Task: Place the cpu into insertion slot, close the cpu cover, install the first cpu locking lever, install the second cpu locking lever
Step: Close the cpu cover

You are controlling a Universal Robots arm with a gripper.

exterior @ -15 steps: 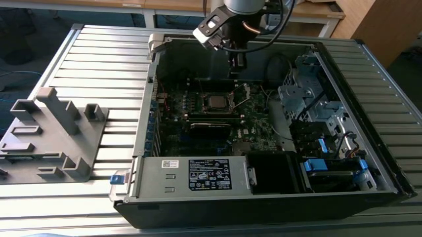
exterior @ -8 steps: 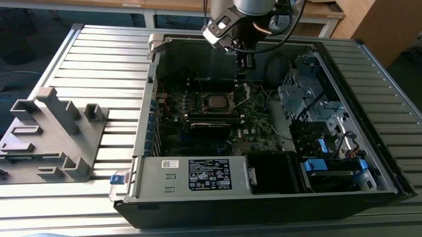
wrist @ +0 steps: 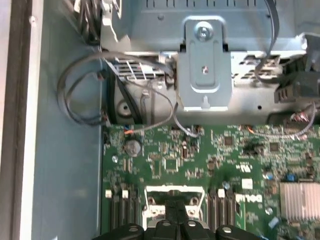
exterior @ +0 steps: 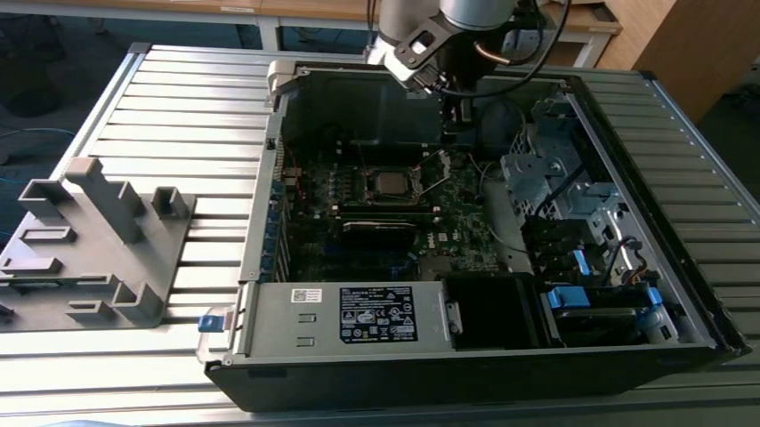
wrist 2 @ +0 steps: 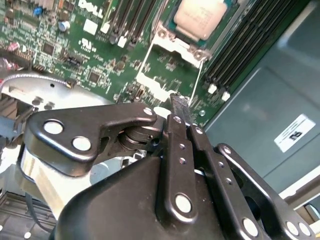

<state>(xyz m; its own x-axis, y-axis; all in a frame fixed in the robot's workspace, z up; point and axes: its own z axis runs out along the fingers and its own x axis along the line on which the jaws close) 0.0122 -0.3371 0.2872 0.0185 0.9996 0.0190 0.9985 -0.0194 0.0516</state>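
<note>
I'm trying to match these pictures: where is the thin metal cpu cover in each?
Exterior view: cpu cover, just to the exterior view's right of the cpu.
Second wrist view: cover swung open beside the cpu.
First wrist view: cover between the black memory slots.
Shared landmark: the green motherboard.

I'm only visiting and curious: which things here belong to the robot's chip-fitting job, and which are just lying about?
Job: the cpu, seated on the motherboard; the cpu cover, open; the hand, close to the cover.
Lying about: grey plastic rack; power supply; grey metal bracket; blue-tabbed drive bay.
</note>
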